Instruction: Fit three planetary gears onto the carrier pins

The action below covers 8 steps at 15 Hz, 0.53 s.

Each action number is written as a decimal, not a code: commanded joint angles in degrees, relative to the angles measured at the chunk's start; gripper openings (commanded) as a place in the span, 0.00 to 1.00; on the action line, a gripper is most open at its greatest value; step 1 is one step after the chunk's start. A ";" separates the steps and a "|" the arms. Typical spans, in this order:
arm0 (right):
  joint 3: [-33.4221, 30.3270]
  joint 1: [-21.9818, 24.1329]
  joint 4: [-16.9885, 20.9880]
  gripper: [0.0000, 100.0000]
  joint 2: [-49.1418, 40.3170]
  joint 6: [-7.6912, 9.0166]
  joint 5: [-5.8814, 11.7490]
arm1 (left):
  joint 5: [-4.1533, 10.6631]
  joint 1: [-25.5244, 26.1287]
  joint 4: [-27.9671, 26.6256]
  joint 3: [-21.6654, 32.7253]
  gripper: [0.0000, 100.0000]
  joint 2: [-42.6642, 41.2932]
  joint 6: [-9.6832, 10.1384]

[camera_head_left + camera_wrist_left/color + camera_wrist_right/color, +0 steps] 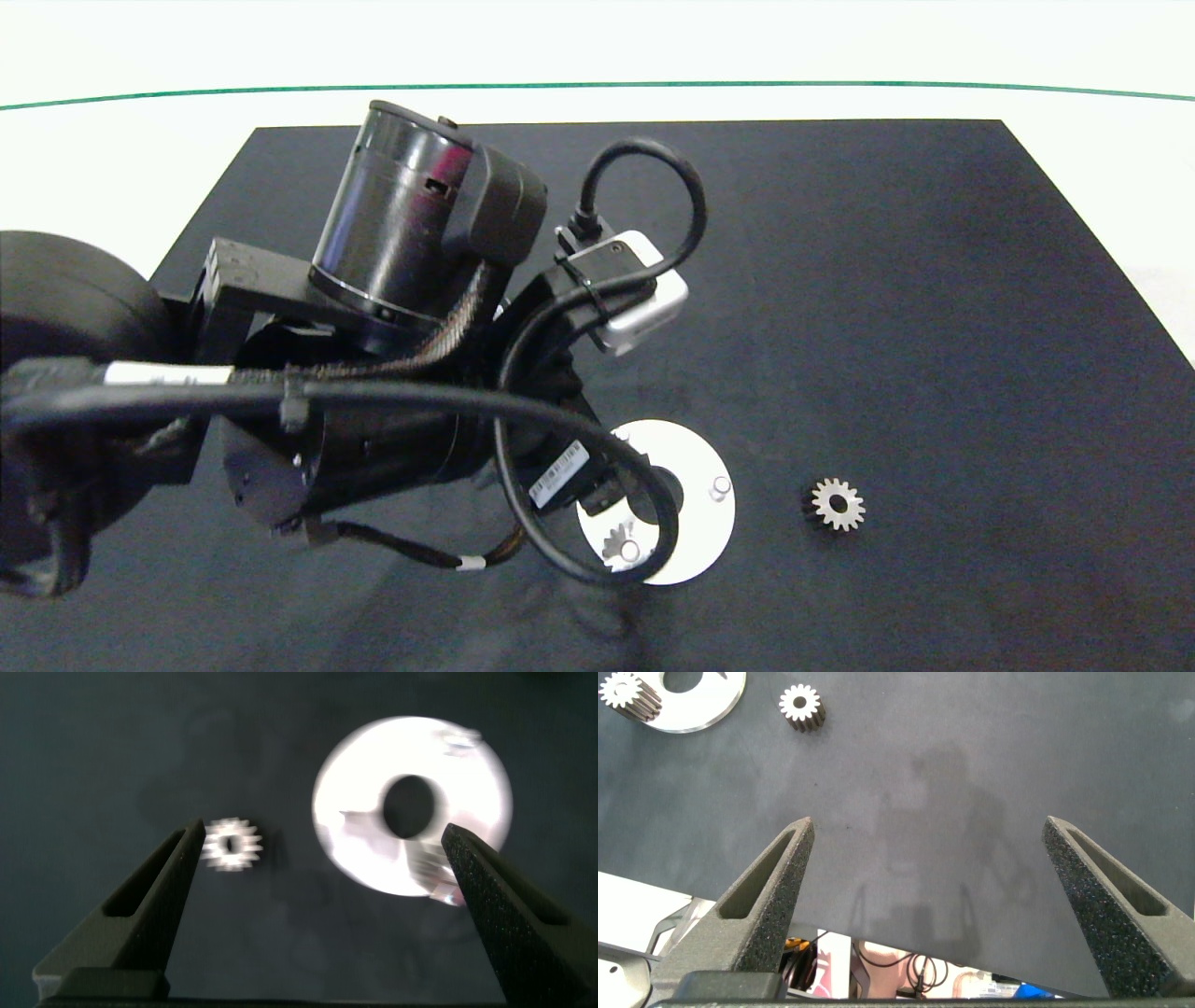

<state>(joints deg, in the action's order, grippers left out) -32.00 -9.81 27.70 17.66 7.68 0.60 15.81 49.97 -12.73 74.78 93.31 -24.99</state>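
Observation:
The white carrier disc (702, 450) lies on the black mat, partly under my left arm. One bare carrier pin (720, 487) stands on its right side. A silvery planetary gear (618, 544) sits on the disc's near edge around another pin. A second gear (837, 505) lies loose on the mat to the right of the disc. My left gripper (322, 831) hangs open above them, with the loose gear (232, 845) by one finger and the disc (486, 793) by the other. My right gripper (927, 821) is open and empty over bare mat, far from the disc (710, 700) and loose gear (800, 707).
The black mat (934, 280) lies on a white table whose far side carries a green line (597, 86). My left arm's cables (597, 560) droop over the near left part of the disc. In the right wrist view the mat's edge (878, 938) runs close beneath the fingers.

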 commanded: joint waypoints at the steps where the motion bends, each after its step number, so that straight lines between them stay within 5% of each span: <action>1: 0.01 -0.03 0.16 1.00 -0.26 -0.03 0.11 | -0.08 -4.88 0.25 2.04 1.00 5.83 -0.15; 8: 0.01 -0.03 0.16 1.00 -0.53 -0.03 0.19 | -0.87 -7.34 5.78 1.51 1.00 11.02 -0.41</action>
<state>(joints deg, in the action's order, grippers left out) -32.00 -9.81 27.70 17.23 7.59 0.79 14.85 42.74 -6.89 76.29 103.00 -25.32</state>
